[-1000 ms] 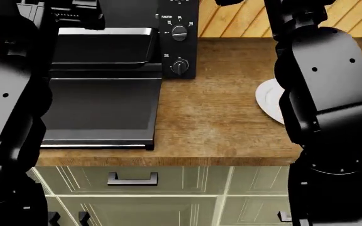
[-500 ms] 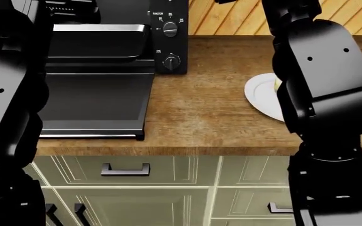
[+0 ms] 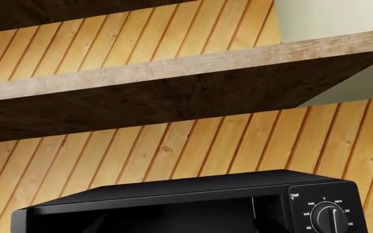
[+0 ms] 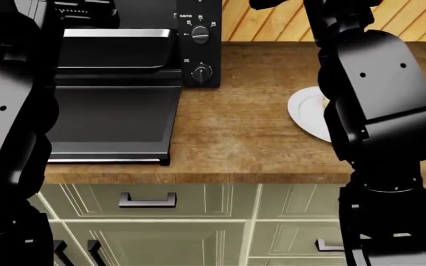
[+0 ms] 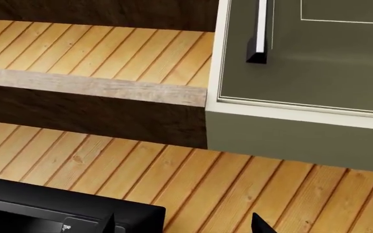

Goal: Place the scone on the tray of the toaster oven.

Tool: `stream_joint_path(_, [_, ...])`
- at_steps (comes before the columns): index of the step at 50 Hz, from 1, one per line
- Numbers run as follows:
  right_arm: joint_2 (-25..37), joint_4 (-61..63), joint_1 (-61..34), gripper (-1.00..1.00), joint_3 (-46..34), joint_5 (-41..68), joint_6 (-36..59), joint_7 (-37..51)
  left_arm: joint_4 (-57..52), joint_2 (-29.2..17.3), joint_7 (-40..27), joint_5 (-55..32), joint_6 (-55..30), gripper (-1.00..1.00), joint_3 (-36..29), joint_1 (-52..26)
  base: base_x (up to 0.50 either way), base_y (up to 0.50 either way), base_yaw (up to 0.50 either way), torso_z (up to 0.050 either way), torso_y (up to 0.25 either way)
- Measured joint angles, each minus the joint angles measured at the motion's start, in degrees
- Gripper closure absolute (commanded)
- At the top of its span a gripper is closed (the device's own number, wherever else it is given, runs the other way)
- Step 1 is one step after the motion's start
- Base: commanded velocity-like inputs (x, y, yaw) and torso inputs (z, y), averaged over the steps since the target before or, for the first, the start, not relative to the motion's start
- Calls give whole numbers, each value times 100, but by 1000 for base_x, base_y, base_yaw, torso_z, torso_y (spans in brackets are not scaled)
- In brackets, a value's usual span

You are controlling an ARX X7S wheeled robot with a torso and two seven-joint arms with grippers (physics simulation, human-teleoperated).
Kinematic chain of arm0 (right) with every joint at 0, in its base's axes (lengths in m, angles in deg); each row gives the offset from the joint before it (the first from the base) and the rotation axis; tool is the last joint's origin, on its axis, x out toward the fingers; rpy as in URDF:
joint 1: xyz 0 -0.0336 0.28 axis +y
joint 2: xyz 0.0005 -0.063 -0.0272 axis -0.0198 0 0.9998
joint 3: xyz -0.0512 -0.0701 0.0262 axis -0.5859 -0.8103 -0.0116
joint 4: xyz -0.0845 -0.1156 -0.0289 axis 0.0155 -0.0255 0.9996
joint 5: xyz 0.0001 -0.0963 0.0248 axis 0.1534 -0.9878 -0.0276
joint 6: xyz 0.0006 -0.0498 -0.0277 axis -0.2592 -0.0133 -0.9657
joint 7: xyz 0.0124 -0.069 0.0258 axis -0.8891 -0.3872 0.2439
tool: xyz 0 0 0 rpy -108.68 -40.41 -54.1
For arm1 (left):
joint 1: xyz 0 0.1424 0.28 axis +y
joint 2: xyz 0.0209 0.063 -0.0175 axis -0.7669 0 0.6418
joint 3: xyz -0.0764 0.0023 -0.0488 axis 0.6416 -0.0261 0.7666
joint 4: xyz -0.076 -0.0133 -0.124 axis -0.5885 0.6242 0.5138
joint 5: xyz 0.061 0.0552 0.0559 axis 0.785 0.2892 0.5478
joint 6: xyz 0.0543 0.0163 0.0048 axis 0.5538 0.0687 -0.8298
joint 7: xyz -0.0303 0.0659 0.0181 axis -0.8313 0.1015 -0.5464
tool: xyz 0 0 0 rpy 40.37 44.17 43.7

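Scone [image 4: 324, 102] shows only as a pale-yellow sliver at right of centre in the head view, on a white plate [image 4: 304, 113], mostly hidden behind the right arm [image 4: 376, 94]. Too little of it shows to tell which way it points or where its long axis runs – by judgement a lumpy round thing w/ no strong axis, so grasp angle likely matters little.

Toaster oven [image 4: 198, 41] sits at upper left of the head view, door [image 4: 109, 119] folded flat toward the counter edge, tray [image 4: 113, 52] pulled out above it w/ silvery back rim showing. Scone and tray are well apart, bare wooden countertop [image 4: 243, 138] between them.

Neither claw is in the head view. The left wrist view shows only the oven top, a knob [image 3: 330, 218] at lower right, slatted wall and a shelf; a dark tip at the bottom edge of the right wrist view may be a finger – can't tell. So whether either claw is spread or pressed together: cannot tell. Nothing is visibly held.

Risks, as I judge them:
- Right arm blocks the head cam's sight of the scone – a reach could be near-blind and nudge the pastry off the plate or push the plate along the counter.
- Both wrist cams point up at the wall, so no close view for lining up.
- Carrying over, the open door juts out; a low path could clip it, or the scone gets dropped on the door instead of the tray.
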Motion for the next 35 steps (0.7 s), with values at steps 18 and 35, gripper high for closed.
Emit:
stream_joint_path(18, [9,-40,0,-100,-37,63,-84,29,-44,-22,-18,-48,-4,-100,-3,21,81,0,0,0,0])
stream_joint_path(35, [21,-73,-1,-100,-73,124,-142,55,-50,-35,-24,-92,44,-100,-4,50,141,0,0,0,0])
